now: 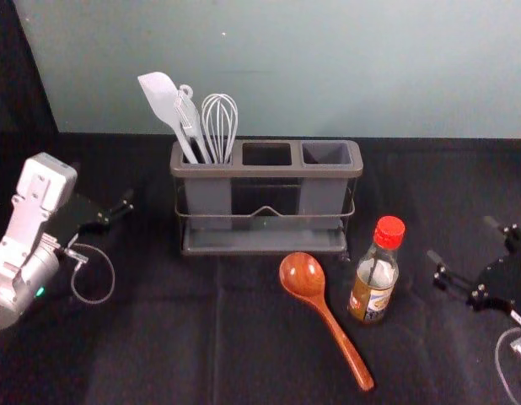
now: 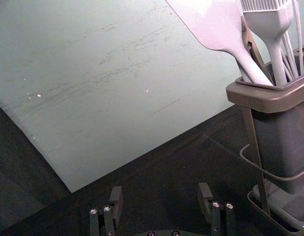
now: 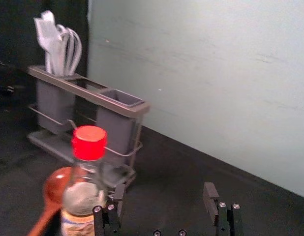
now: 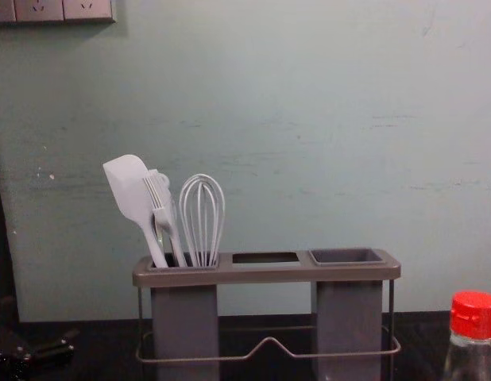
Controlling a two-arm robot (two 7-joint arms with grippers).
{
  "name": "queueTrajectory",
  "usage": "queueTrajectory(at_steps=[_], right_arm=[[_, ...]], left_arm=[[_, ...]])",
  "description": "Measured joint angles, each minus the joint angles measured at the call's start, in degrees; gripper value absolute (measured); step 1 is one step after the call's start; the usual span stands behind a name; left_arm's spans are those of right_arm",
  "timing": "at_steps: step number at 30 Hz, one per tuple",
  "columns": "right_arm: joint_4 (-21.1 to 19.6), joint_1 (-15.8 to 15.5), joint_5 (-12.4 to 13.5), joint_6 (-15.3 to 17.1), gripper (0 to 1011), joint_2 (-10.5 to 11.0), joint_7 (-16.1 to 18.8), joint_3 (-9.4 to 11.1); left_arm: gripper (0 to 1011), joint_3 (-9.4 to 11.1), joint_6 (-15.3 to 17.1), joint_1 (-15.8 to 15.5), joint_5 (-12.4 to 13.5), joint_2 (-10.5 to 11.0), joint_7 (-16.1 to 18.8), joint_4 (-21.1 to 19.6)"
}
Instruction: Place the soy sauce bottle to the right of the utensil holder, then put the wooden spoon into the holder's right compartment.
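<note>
Utensil holder [image 1: 265, 170]: grey, clock's centre
Right gripper [image 1: 459, 238]: three o'clock, wide
Left gripper [image 1: 119, 213]: nine o'clock, wide
Wooden spoon [image 1: 303, 277]: five o'clock, glossy reddish-brown
Soy sauce bottle [image 1: 376, 278]: four o'clock, upright, see-through (cap bright red)

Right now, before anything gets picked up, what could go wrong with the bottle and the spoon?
The open right gripper is to the right of the upright soy sauce bottle; a finger bumping the bottle while closing in could tip it.

The wooden spoon lies just left of the bottle, so a leftward push might knock the two together.

Later, the spoon's broad bowl could catch on the rim if it goes bowl-first into the right compartment.
</note>
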Motion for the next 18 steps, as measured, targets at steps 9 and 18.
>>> queueTrajectory(at_steps=[9,18], right_arm=[[-2.11,-2.99,6.25,-1.16,1004,0.96,7.01,1.74],[-0.56,0.81,6.87,-1.65,1004,-2.71,11.4,-1.15]], left_arm=[[1005,0.0,0.0,0.0,0.0,0.0,0.0,0.0],[1005,0.0,0.0,0.0,0.0,0.0,0.0,0.0]])
